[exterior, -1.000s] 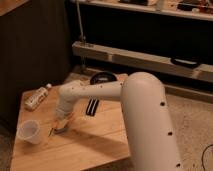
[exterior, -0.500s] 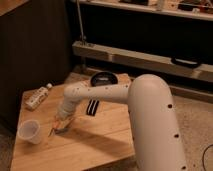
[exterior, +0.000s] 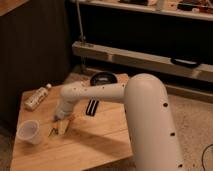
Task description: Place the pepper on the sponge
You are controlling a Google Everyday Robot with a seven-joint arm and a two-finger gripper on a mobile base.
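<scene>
A white robot arm (exterior: 100, 92) reaches left across a wooden table (exterior: 95, 145), its gripper (exterior: 60, 120) low over the boards just right of a clear plastic cup (exterior: 29, 131). A small orange-yellow shape, likely the pepper (exterior: 63, 126), sits at the gripper's tip, between the cup and a striped pan handle (exterior: 91, 107). Whether the gripper grasps or has released it cannot be told. No sponge can be made out, so whether the pepper rests on it stays unsettled

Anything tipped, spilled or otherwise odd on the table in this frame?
Only the white bottle stands out: it lies on its side near the table's far left corner, with no spill visible. The gripper hangs low over the table beside the upright clear cup.
</scene>
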